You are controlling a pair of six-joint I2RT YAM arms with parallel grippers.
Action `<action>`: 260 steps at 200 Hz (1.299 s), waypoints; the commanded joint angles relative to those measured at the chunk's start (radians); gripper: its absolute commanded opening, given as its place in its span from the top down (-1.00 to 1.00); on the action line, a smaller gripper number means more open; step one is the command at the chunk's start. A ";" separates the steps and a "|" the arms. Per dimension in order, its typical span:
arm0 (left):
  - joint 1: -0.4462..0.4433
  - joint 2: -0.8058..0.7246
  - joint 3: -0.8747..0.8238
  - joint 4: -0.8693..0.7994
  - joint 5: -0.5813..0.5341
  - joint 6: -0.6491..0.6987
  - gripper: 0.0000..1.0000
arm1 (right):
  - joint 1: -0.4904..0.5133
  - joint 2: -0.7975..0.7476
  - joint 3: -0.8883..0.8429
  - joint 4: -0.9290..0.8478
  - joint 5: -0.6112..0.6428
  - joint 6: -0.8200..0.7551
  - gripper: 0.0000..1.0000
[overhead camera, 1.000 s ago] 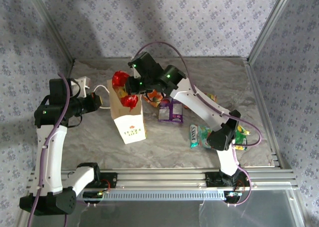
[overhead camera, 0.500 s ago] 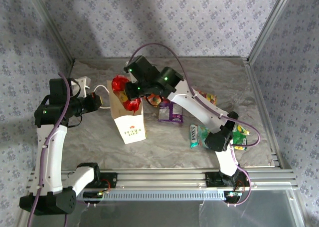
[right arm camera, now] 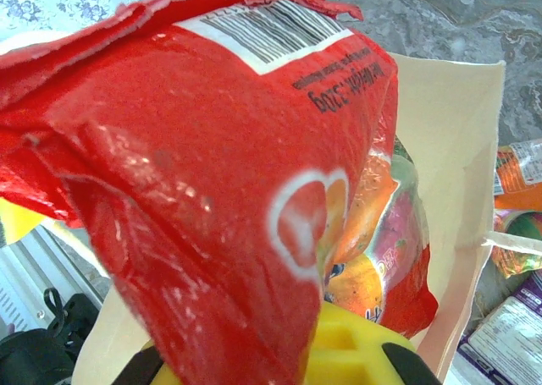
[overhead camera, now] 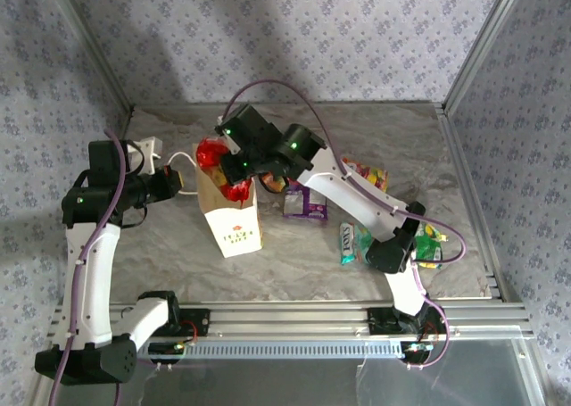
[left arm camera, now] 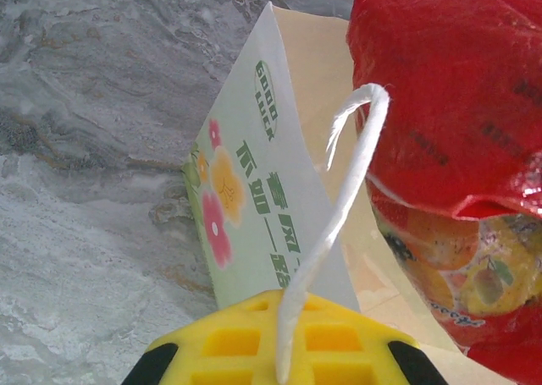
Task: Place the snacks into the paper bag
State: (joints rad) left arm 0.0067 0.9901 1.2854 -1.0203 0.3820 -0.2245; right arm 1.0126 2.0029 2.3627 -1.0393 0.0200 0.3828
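The packet [right arm camera: 212, 190] is red, the paper bag [left arm camera: 254, 216] white with pink-yellow flowers, the table [overhead camera: 178, 245] marbled grey.

The crinkled red foil snack packet [right arm camera: 212, 190] is glossy, with bright highlights along its creases. The small white paper bag [left arm camera: 254, 199] looks matt and smooth, and its white twisted cord handle [left arm camera: 339, 216] is fibrous. The yellow moulded plastic pads [left arm camera: 356, 338] at the bottom edge have a dull sheen. The grey marbled tabletop [left arm camera: 85, 106] appears matt and faintly rough.
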 commanded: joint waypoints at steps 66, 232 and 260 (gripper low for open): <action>0.006 0.002 0.000 0.002 0.024 0.014 0.93 | 0.011 -0.053 0.060 0.006 0.038 -0.018 0.98; 0.007 0.002 0.005 0.007 0.024 0.000 0.95 | -0.046 0.006 0.040 -0.053 -0.024 0.042 0.93; 0.007 0.004 0.005 0.009 0.027 -0.001 0.95 | -0.047 0.024 0.046 -0.068 -0.035 0.053 0.92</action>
State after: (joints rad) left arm 0.0067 0.9905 1.2854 -1.0199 0.3824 -0.2256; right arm 0.9699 2.0190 2.3665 -1.1255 0.0021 0.4118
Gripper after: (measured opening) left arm 0.047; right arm 0.075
